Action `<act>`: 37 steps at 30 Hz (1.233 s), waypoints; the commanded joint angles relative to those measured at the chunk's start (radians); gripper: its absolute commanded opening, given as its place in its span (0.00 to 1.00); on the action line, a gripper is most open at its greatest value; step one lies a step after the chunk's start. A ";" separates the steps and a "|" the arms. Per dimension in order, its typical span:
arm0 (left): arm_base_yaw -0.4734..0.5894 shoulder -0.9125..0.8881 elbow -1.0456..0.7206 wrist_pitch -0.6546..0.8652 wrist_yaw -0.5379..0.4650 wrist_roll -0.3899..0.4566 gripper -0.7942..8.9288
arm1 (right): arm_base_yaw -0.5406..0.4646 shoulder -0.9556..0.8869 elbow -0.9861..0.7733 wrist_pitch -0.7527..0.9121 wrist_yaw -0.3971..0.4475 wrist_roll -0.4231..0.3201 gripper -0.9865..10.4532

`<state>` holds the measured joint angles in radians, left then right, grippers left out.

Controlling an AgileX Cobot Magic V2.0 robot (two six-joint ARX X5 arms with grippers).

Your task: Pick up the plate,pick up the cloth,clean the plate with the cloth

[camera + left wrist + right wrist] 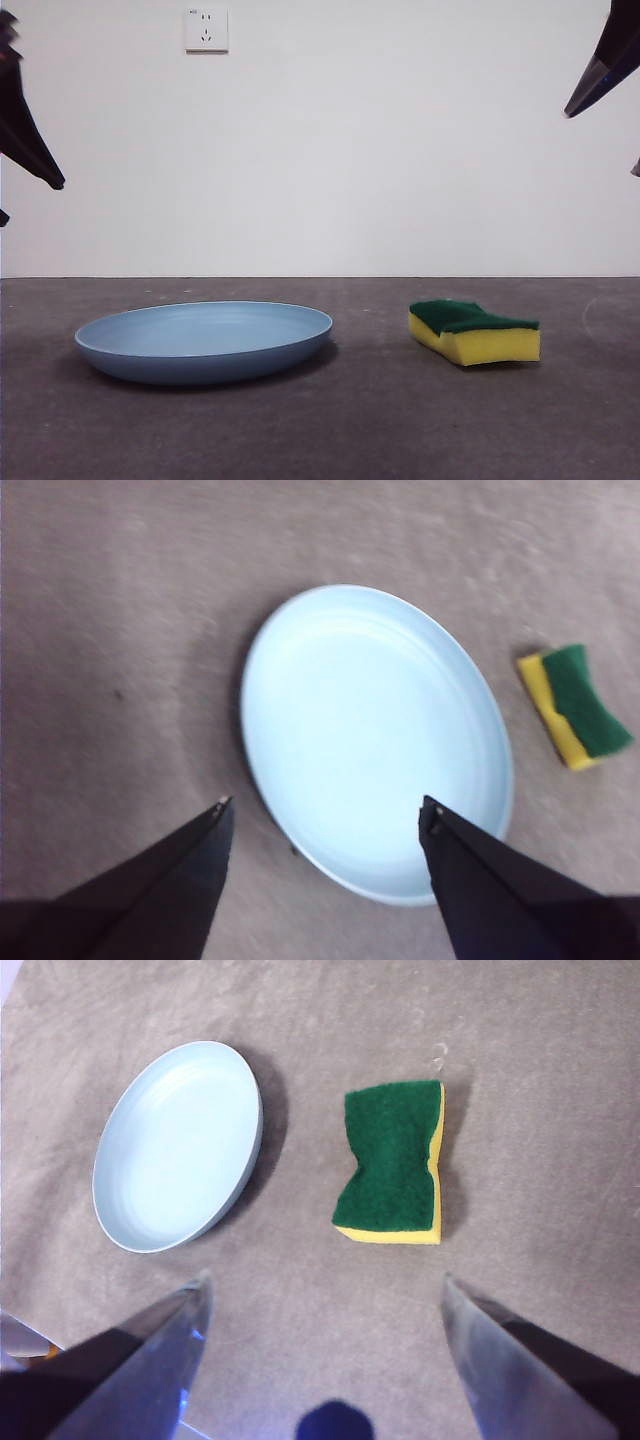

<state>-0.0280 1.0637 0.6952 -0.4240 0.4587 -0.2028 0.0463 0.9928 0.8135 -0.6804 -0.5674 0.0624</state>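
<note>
The light-blue plate (pixel 204 340) lies flat on the grey table, left of centre. It also shows in the left wrist view (pixel 370 730) and the right wrist view (pixel 178 1145). The cloth, a yellow sponge with a green top (pixel 474 331), lies to the plate's right, apart from it; it shows in the right wrist view (pixel 392 1163) and the left wrist view (pixel 574 706). My left gripper (pixel 325 805) hangs open and empty high above the plate's edge. My right gripper (pixel 325 1280) hangs open and empty high above the table near the sponge. Both show as dark tips at the front view's upper corners.
A white wall with a power socket (pixel 206 29) stands behind the table. The grey table top (pixel 380 420) runs bare around the plate and sponge.
</note>
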 commanded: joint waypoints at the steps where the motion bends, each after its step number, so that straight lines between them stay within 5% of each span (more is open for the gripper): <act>1: 0.001 0.075 0.042 0.012 -0.019 0.023 0.41 | 0.002 0.002 0.005 0.006 0.000 -0.011 0.42; 14: -0.052 0.465 0.191 0.050 -0.066 0.056 0.40 | 0.002 0.002 0.005 0.006 0.000 -0.010 0.42; 26: -0.140 0.598 0.191 0.151 -0.145 0.047 0.39 | 0.002 0.002 0.005 0.006 0.000 -0.009 0.42; 33: -0.166 0.620 0.191 0.169 -0.143 0.059 0.07 | 0.002 0.002 0.005 0.008 0.000 -0.009 0.42; 37: -0.169 0.620 0.192 0.173 -0.145 0.076 0.07 | 0.002 0.002 0.005 0.027 0.000 -0.009 0.42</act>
<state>-0.1928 1.6741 0.8848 -0.2569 0.3164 -0.1501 0.0463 0.9928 0.8135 -0.6640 -0.5674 0.0624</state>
